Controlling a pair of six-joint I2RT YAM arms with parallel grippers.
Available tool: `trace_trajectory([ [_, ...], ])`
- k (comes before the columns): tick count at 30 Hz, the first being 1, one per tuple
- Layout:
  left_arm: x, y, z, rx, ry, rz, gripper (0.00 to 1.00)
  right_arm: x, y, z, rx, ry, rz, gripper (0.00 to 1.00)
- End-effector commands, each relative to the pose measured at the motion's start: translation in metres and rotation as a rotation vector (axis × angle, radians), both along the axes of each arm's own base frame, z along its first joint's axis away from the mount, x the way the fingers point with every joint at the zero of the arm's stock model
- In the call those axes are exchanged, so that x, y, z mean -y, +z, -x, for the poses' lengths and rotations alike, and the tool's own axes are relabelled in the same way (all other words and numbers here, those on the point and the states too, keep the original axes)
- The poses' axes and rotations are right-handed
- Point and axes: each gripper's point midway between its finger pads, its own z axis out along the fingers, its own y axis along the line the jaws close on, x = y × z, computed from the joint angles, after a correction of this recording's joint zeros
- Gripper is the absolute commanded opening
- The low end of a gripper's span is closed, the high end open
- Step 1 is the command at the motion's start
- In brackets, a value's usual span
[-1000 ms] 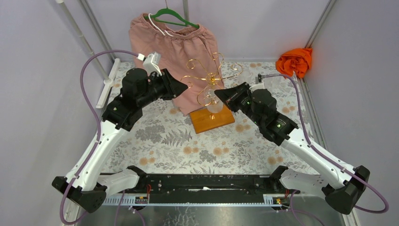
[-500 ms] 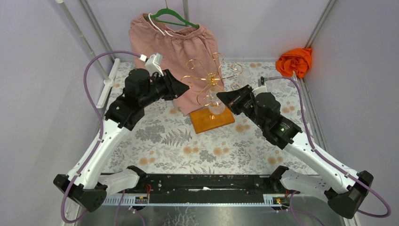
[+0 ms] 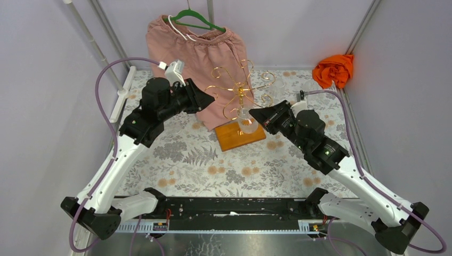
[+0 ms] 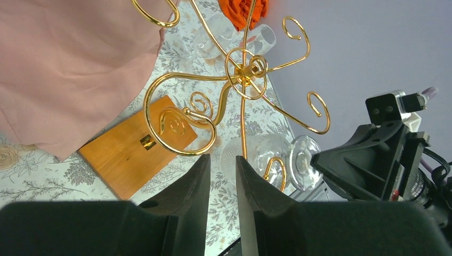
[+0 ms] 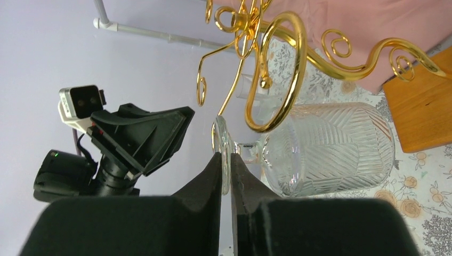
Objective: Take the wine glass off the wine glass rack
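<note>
The wine glass — its foot's edge hidden inside the right claw; rack base cropped.

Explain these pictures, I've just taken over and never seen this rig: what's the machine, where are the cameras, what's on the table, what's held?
A left arm and a right arm are bolted at the near table edge, each ending in a two-finger gripper. The wide picture looks down from above and behind them; the others are wrist cameras. On the flowered table stands the wine glass rack, gold curls on a wooden base. Behind hangs a pink garment; an orange cloth lies at the far right corner. The right gripper is shut on the wine glass, pinching its foot beside a curl. The left gripper hovers by the rack, jaws slightly apart, holding nothing.
</note>
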Motion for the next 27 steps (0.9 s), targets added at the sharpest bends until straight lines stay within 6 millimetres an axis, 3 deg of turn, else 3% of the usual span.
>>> trace_trajectory([
  [1, 0.005, 0.008, -0.005, 0.035, -0.003, 0.016, 0.31, 0.002, 0.033, 0.013, 0.083, 0.045, -0.085, 0.0],
  [10, 0.004, 0.002, -0.009, 0.02, 0.013, 0.009, 0.31, 0.006, 0.011, 0.037, 0.046, 0.121, -0.061, 0.0],
  [15, 0.002, -0.001, -0.011, 0.018, 0.031, 0.003, 0.31, -0.003, 0.017, 0.062, 0.064, 0.254, -0.059, 0.0],
  [19, 0.001, 0.0, -0.011, 0.022, 0.037, 0.011, 0.31, -0.008, 0.031, 0.079, 0.097, 0.343, -0.056, 0.0],
  [27, -0.004, 0.009, -0.005, 0.042, 0.052, 0.029, 0.32, -0.013, 0.086, 0.117, 0.219, 0.524, -0.112, 0.0],
])
